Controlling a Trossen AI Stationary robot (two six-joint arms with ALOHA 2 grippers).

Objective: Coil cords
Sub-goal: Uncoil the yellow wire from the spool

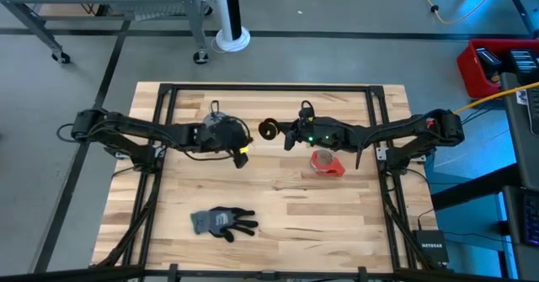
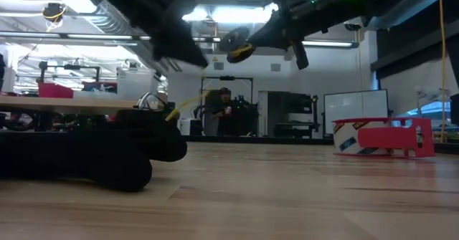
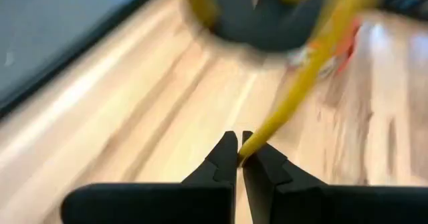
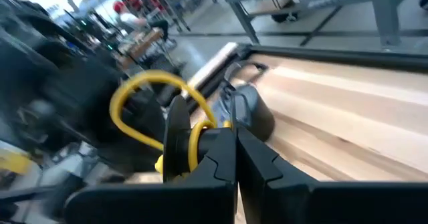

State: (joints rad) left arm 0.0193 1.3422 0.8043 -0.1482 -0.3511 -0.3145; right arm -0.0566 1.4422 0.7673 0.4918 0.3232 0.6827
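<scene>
yellow cord (image 1: 268, 130) held in the air above the table's far middle, running crosswise between both arms, partly looped | left gripper (image 3: 239, 154) clamped on cord | right gripper (image 4: 235, 140) clamped on cord's coiled end

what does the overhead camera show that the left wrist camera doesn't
Only the high view shows the glove lying on the table, and the right gripper shut on the coiled part of the yellow cord. Only the left wrist view shows up close the left gripper shut on a straight run of that cord. Both show the cord, the wooden table and the red tape roll.
</scene>
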